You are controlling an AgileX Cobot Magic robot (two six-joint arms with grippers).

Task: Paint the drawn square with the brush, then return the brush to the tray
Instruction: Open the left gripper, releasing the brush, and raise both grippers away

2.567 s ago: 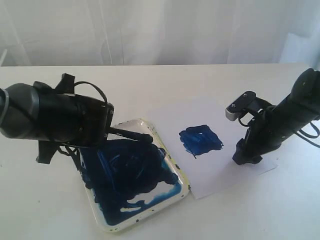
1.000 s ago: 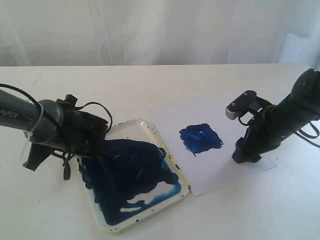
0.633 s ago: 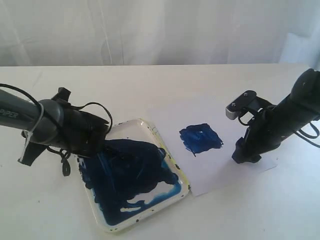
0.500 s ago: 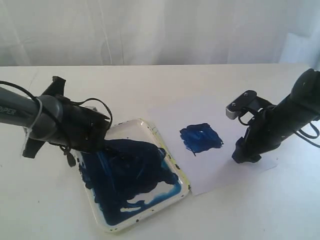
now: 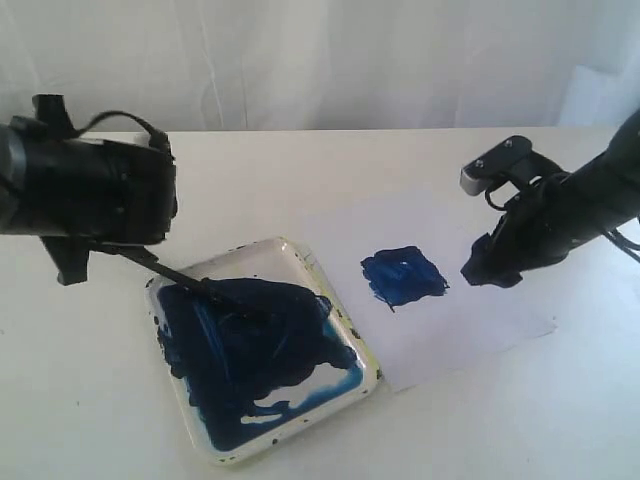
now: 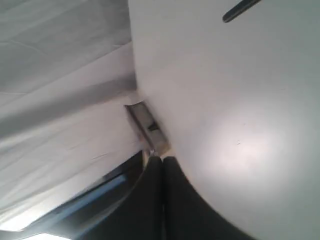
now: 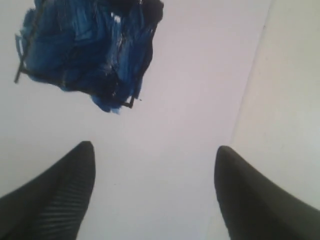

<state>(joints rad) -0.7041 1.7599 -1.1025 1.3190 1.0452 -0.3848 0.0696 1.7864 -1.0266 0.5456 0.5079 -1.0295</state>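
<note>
The brush (image 5: pixel 190 283) lies slanted in the tray (image 5: pixel 372 368). Its tip sits in the dark blue paint and its handle rests over the tray's left rim. My left arm (image 5: pixel 100 190) hangs raised above and left of the tray. In the left wrist view my left gripper (image 6: pixel 162 165) is shut with nothing between its fingers, and one end of the brush (image 6: pixel 241 9) shows far from them. The drawn square (image 5: pixel 403 276) on the paper is filled with blue. My right gripper (image 5: pixel 490 268) hovers open just right of the drawn square (image 7: pixel 85 50), its jaws (image 7: pixel 155 149) empty.
The white paper sheet (image 5: pixel 470 325) lies right of the tray on a white table (image 5: pixel 520 420). A pale curtain (image 5: pixel 320 60) closes off the back. In the left wrist view a table corner bracket (image 6: pixel 145 125) shows.
My left arm has lifted up and back to the left, away from the tray, leaving the brush lying in it. My right gripper has risen a little off the paper.
</note>
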